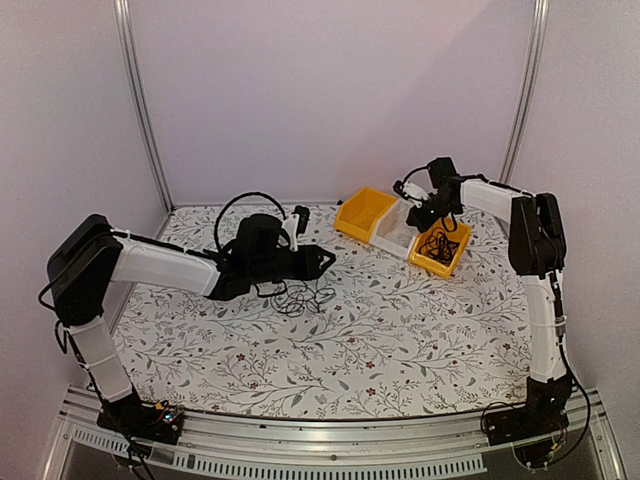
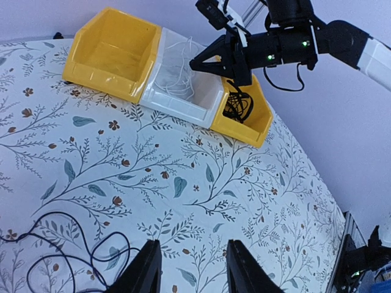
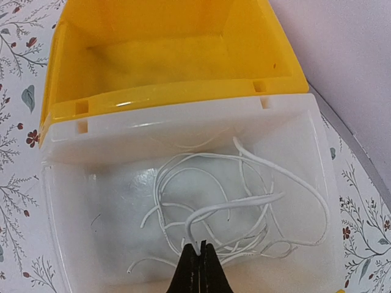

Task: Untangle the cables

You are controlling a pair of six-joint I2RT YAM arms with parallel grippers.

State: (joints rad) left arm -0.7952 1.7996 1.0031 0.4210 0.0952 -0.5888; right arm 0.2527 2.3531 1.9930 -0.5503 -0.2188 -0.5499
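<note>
Just beside my left gripper (image 2: 189, 268), low to one side on the table (image 2: 263, 201), the cables (image 2: 58, 253) sprawled loose; those fingers stood spread, empty. My right gripper (image 3: 197, 262), pressed together, hung over the white bin (image 3: 153, 119), well apart.

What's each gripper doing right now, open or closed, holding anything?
Left gripper: open, empty.
Right gripper: closed, tips at a white cable in the white bin; grip unclear.
</note>
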